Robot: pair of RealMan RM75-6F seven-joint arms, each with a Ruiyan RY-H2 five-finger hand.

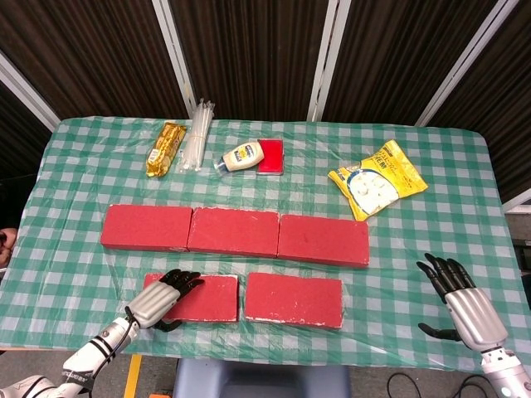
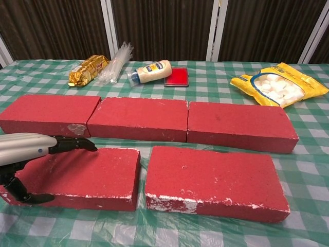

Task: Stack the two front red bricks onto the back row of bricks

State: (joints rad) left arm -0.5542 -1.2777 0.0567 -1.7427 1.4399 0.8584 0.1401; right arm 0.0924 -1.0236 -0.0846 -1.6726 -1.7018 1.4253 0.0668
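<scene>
Although the left hand point(image 1: 160, 300) lies over the near-left front brick point(image 1: 199, 297) on the worktop point(image 1: 75, 224), fingers on top and thumb at its front edge, lifting looks unsecured; judged rigid, heavy, rough-faced, best gripped across its short width.

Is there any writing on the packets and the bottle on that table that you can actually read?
None can be read.
Bottle: a blue label with print, too blurred to read.
Yellow bag: print along its edge, too small to read.
Gold packet: markings too small to read.
Bricks: no writing, only white scuffs.
</scene>
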